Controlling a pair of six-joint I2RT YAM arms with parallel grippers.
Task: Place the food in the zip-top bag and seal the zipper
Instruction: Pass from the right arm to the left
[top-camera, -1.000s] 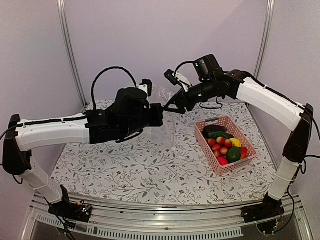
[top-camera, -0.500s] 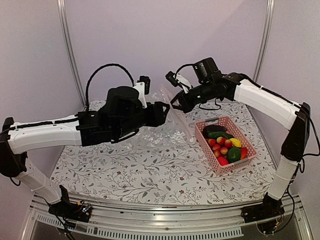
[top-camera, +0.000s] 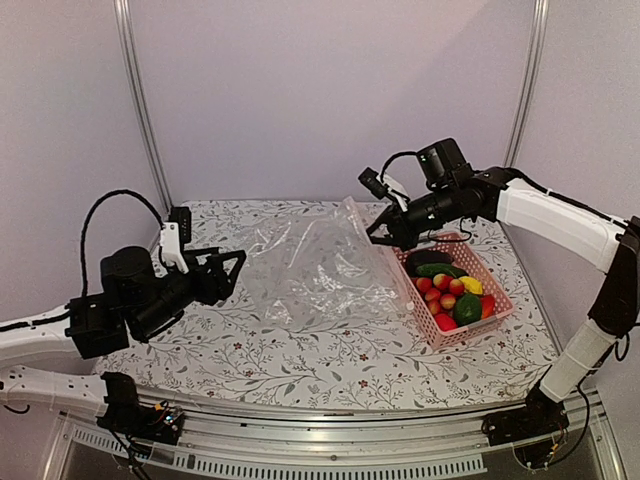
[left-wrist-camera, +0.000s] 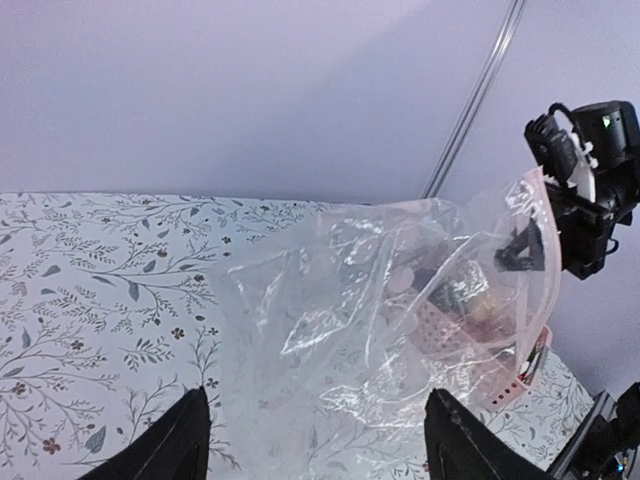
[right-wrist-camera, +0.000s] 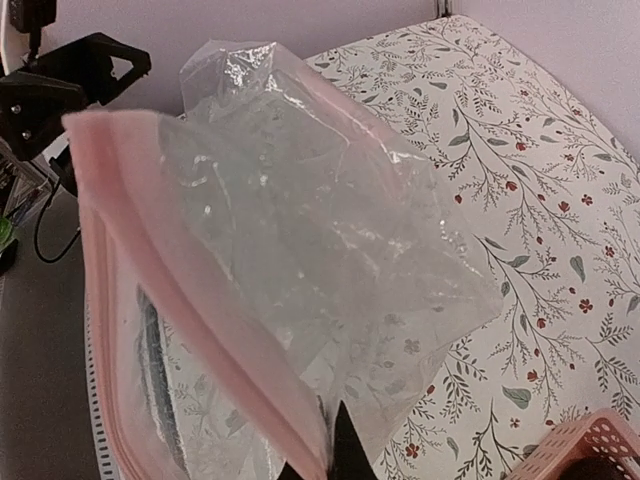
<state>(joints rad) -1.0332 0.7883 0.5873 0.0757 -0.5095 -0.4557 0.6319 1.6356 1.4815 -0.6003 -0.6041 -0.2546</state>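
right wrist, right claw (right-wrist-camera: 335, 452) tips mostly behind zip-top bag (right-wrist-camera: 340, 230)

I read the basket (top-camera: 477, 327) as salmon pink with slotted walls. The food (top-camera: 450, 290) inside it shows bright red rounds, dark green, yellow, orange and one near-black piece. Left of the basket, the zip-top bag (top-camera: 320, 265) is clear, glinting white at its creases. Its zipper (right-wrist-camera: 190, 290) is a pale pink band. Under the basket, the table (top-camera: 300, 350) has a white cloth printed with grey-green leafy sprigs and tiny dark red flowers. Behind the basket, the wall (top-camera: 330, 100) is pale lilac. The left arm (top-camera: 30, 335) and right arm (top-camera: 555, 212) are white with black joints.
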